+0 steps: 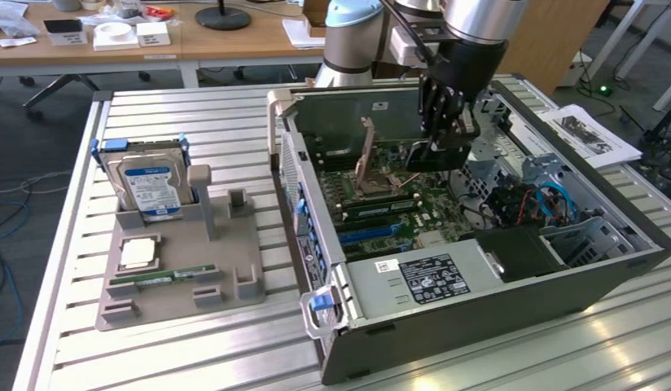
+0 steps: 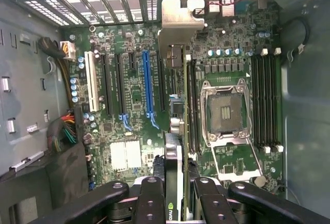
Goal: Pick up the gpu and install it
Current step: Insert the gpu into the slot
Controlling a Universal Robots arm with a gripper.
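pincer (image 2: 176,189) clamps the thin black gpu (image 2: 174,154) edge-on above green motherboard (image 2: 129,108).

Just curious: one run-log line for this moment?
gripper: shut on gpu | gpu: edge-down over motherboard | case: open

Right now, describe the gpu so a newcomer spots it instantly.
Look into the open computer case, above the green motherboard. The gripper holds the gpu there, a thin dark card on edge. Unlike the hard drive and green RAM stick on the tray outside, it carries a grey metal end bracket.
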